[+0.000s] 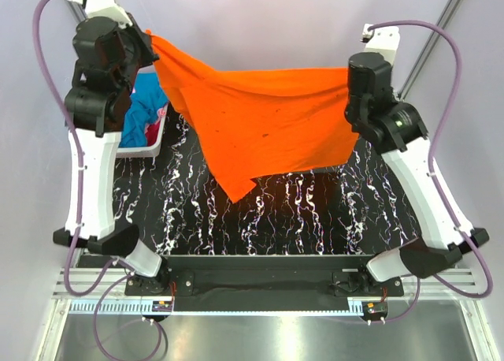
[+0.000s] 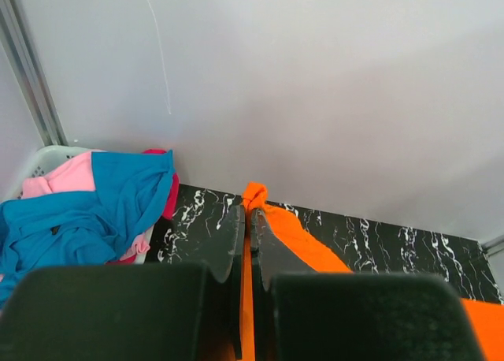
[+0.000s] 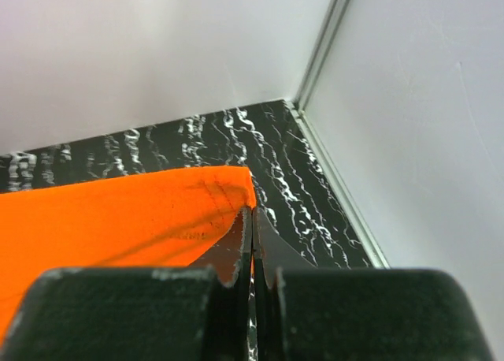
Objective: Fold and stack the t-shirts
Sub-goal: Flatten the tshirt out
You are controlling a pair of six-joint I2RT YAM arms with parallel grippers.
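An orange t-shirt [image 1: 260,120] hangs stretched in the air between my two grippers, its lower corner drooping toward the black marbled table [image 1: 299,211]. My left gripper [image 1: 148,38] is shut on its left edge; the cloth [image 2: 295,235] bunches out past the fingertips of that gripper [image 2: 249,213]. My right gripper [image 1: 352,109] is shut on the shirt's right corner, and the orange cloth [image 3: 118,219] spreads left of the closed gripper [image 3: 253,213]. More t-shirts, teal-blue [image 2: 87,211] and pink [image 2: 59,176] with a red one [image 2: 170,199] beneath, lie heaped in the basket.
A white slatted basket [image 1: 150,144] stands at the table's far left, partly behind my left arm. Pale walls close the table at the back and on both sides, with a metal corner post [image 3: 323,46] at the far right.
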